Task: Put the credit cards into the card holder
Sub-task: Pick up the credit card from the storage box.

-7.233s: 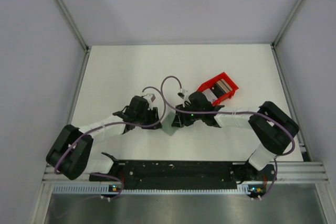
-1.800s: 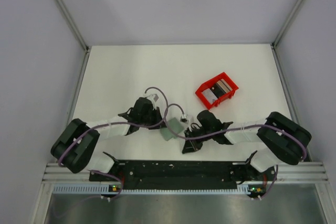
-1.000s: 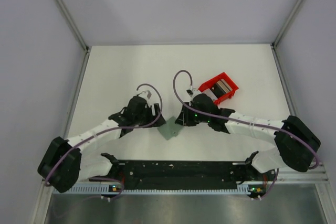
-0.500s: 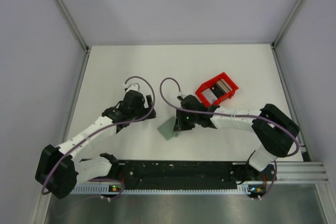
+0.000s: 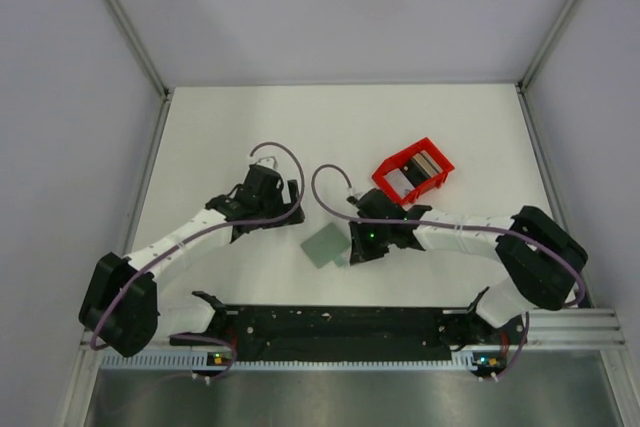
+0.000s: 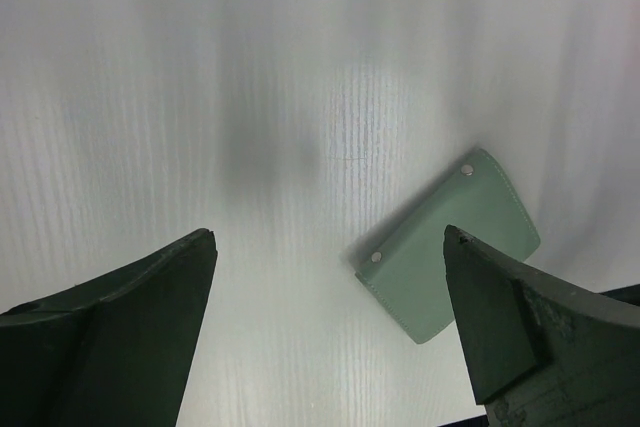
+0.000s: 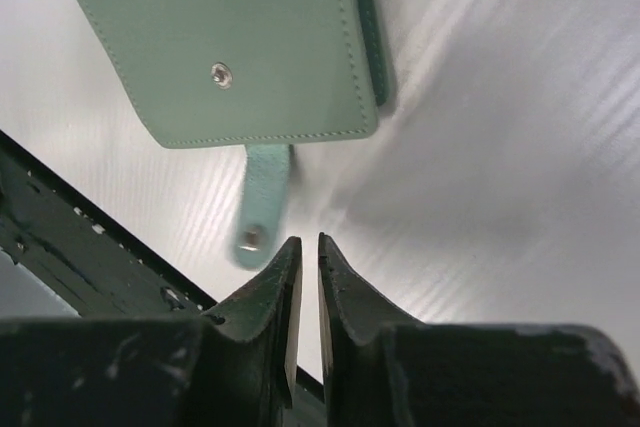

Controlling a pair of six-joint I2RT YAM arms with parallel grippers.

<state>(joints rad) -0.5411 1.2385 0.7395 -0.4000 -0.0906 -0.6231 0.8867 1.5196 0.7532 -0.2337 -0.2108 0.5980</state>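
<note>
The card holder [image 5: 324, 245] lies closed and flat on the white table, a grey-green square with a centre snap [image 7: 221, 72] and a loose strap [image 7: 258, 202] sticking out. My right gripper [image 5: 354, 250] hovers just right of it, jaws almost together with nothing between them [image 7: 303, 242]. The left gripper [image 5: 287, 205] hangs up and to the left of the card holder [image 6: 450, 247], jaws wide open and empty [image 6: 328, 237]. The credit cards [image 5: 418, 168] show as pale and dark slips inside the red bin.
The red plastic bin [image 5: 392, 169] stands tilted behind the right arm, right of centre. A black rail [image 5: 330, 322] runs along the near table edge, and it also shows just below the right fingers [image 7: 90, 247]. Metal frame posts flank the table.
The right gripper has drawn off the card holder's right edge and its jaws have closed further. The left jaws opened fully, and that arm rose slightly. The card holder lies closed.
</note>
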